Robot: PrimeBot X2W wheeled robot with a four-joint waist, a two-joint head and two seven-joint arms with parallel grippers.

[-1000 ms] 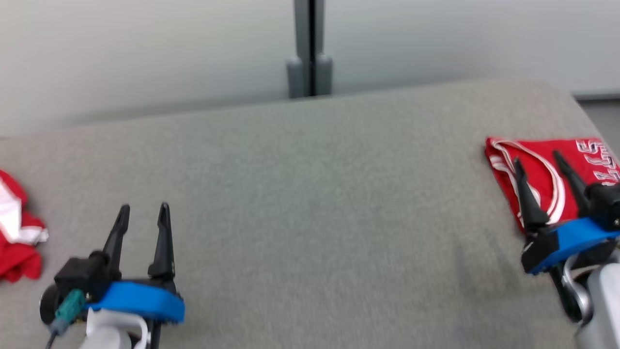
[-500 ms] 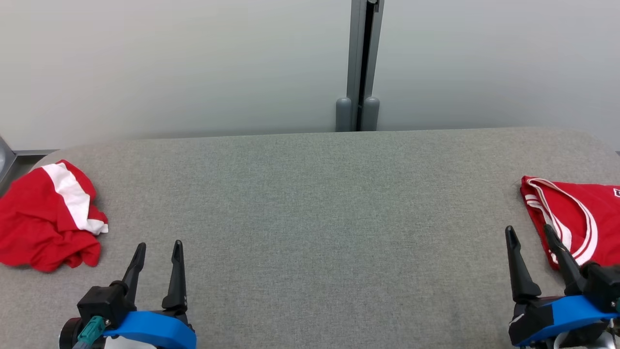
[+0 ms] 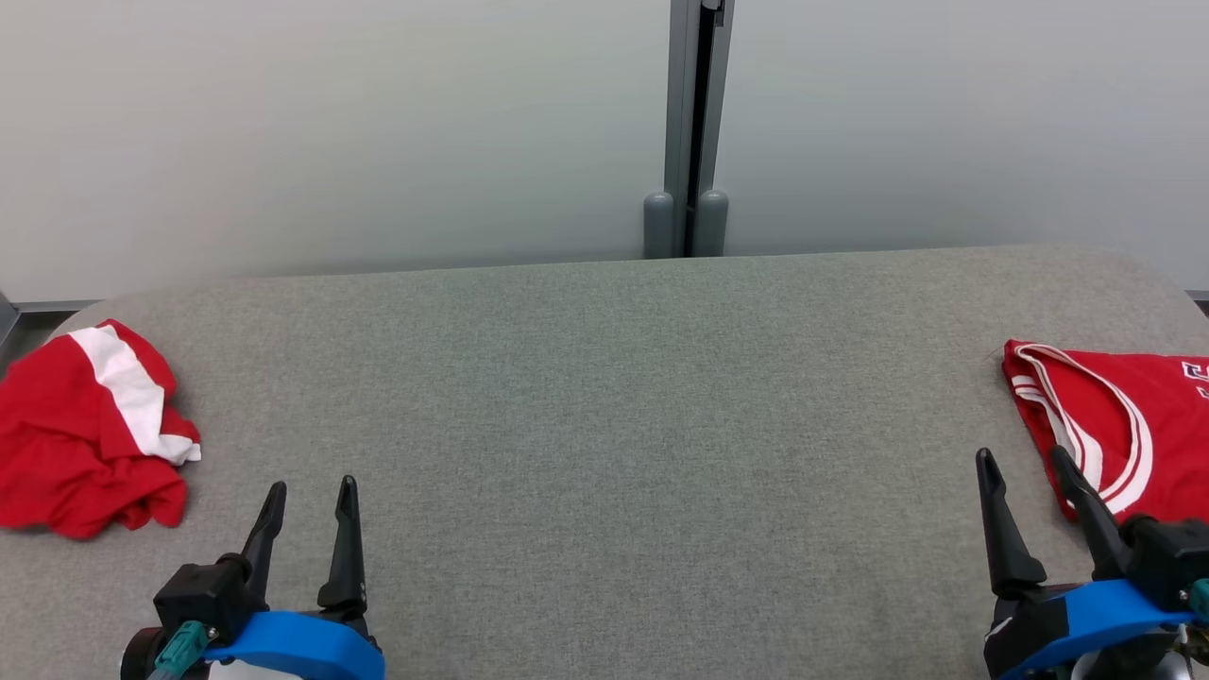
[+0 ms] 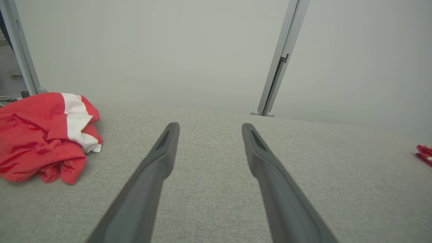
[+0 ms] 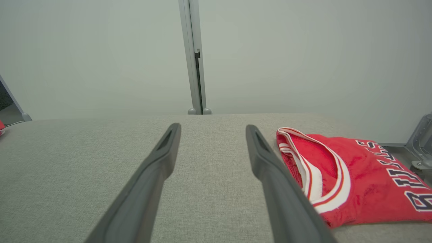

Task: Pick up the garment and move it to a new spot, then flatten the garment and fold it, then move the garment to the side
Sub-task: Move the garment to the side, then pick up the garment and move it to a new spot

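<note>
Item 1: crumpled red cloth garment with a white band [image 3: 57,453]. It lay bunched at the left end of the grey fabric-covered table [image 3: 604,425], near the rounded left edge, touched by nothing. Judged the piece to pick up.

Item 2: folded red jersey with white trim and dark lettering [image 3: 1176,434]. It lay flat at the right end; judged already dealt with.

Item 3: left gripper [image 3: 312,484]. Jaws were spread wide and empty, above the near edge, to the right of item 1 and apart from it.

Item 4: right gripper [image 3: 1021,452]. Jaws were spread wide and empty, just beside item 2.

Handling: the left gripper would best descend on a raised fold atop the heap, pinch cloth rather than table cover, then lift until the trailing hem cleared.

Room: open table surface stretched between the 2 garments, ample for spreading. The grey upright post [image 3: 694,123] stood behind the far edge. Item 1 sat close to the left edge, so the carry should run inward.
</note>
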